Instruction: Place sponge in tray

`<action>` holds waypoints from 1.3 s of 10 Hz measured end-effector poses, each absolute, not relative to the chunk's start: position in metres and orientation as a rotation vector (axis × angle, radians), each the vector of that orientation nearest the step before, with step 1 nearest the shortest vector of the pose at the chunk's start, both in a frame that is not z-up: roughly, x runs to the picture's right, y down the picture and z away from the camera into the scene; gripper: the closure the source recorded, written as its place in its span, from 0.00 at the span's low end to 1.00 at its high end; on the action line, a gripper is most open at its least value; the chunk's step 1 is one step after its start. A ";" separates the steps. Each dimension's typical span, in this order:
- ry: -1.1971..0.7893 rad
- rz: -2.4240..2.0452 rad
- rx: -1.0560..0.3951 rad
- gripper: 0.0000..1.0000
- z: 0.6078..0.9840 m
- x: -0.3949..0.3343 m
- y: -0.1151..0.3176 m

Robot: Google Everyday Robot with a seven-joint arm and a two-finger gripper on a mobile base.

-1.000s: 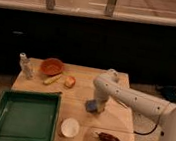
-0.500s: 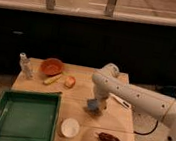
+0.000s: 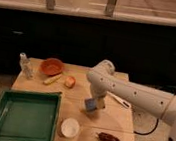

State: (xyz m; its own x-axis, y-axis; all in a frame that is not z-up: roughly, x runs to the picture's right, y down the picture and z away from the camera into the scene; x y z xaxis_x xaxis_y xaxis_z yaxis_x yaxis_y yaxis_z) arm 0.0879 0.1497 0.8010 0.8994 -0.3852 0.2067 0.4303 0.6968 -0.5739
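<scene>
Lifted slightly since the earlier frame, the gripper (image 3: 95, 100) is clamped on the sponge (image 3: 91, 105) just above the table (image 3: 119, 122) — we judge the grasp done, the carry to the tray (image 3: 22, 119), well apart, still ahead.

A robotics lab: the claw (image 3: 95, 101) of a white arm (image 3: 133, 95) grips a sponge (image 3: 92, 105) over a prop-strewn wooden table (image 3: 117, 126).

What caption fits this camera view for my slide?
The tool, shut on the blue-grey sponge above the wooden table's middle; the green tray lies apart, past the white cup.
</scene>
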 end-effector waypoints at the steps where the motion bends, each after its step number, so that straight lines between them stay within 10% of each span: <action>1: -0.074 -0.464 -0.660 0.97 0.800 0.087 0.150; 13: -0.075 -0.549 -0.674 0.91 0.773 0.034 0.156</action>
State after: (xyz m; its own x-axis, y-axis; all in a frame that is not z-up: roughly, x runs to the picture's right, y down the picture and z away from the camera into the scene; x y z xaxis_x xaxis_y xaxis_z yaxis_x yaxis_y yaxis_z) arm 0.0343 0.1557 0.7732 0.8558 -0.4586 0.2395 0.5059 0.6451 -0.5727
